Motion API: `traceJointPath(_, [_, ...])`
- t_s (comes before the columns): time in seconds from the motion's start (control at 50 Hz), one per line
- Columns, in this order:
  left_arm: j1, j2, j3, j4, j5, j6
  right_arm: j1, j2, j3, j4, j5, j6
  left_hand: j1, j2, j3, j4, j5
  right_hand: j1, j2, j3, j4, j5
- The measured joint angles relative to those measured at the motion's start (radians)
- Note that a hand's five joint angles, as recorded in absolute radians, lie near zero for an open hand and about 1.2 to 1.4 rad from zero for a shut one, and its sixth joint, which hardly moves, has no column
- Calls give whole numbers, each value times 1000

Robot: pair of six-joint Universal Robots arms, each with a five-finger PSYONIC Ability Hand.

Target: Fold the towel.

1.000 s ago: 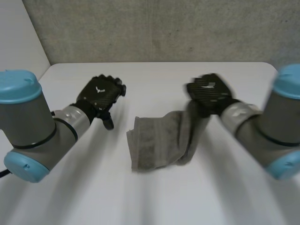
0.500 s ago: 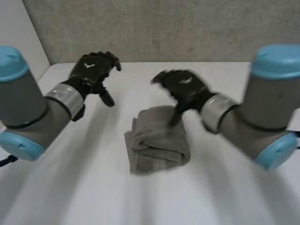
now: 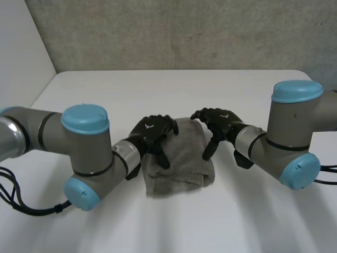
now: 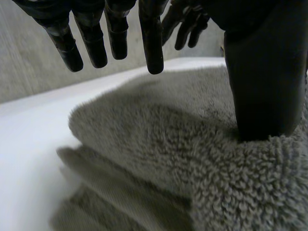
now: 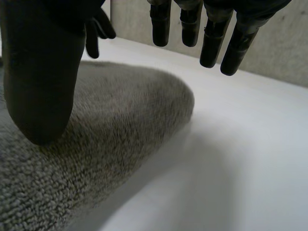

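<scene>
Fingers (image 4: pixel 151 43) of the left hand (image 3: pixel 152 130) hang straight and slightly spread above the towel (image 3: pixel 181 163), pinching nothing. Its thumb (image 4: pixel 262 86) presses down into the pile near the towel's left edge.

The towel is the reference thing. It lies flat on the white worktop (image 3: pixel 158 84) as a compact grey bundle of several layers, with one hand on either side of it. Its long axis appears to run from the robot's side of the towel to its far side, though the bundle is only a little longer than wide. Stacked layer edges show at its left side, under the left hand. Its right side looks like a rounded fold.

Fingers (image 5: pixel 211 43) of the right hand (image 3: pixel 221 120) likewise hang straight and apart beyond the towel's right edge, gripping nothing. The thumb (image 5: pixel 41 82) rests on the cloth near that edge.

Handling, as a judgement: terry cloth is soft, light and limp, not fragile, and rough enough to resist slipping. It will sag wherever unsupported. Hold is best taken by pinching all layers at an end corner.
</scene>
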Motion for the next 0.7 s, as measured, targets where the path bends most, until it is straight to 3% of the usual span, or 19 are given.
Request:
traceJointPath(0.26, [6, 24, -155, 4, -7, 11, 14, 84, -49, 5, -2, 27, -26, 0, 0, 0, 0, 0, 0, 0, 0, 0])
traceJointPath(0.48, [9, 91, -191, 5, -78, 32, 47, 102, -45, 7, -3, 18, -28, 0, 0, 0, 0, -5, 0, -5, 0, 0])
traceJointPath(0.7, [18, 177, -151, 0, -91, 23, 30, -43, -34, 31, 20, 12, -34, -12, -11, -10, -10, -5, 0, -5, 0, 0])
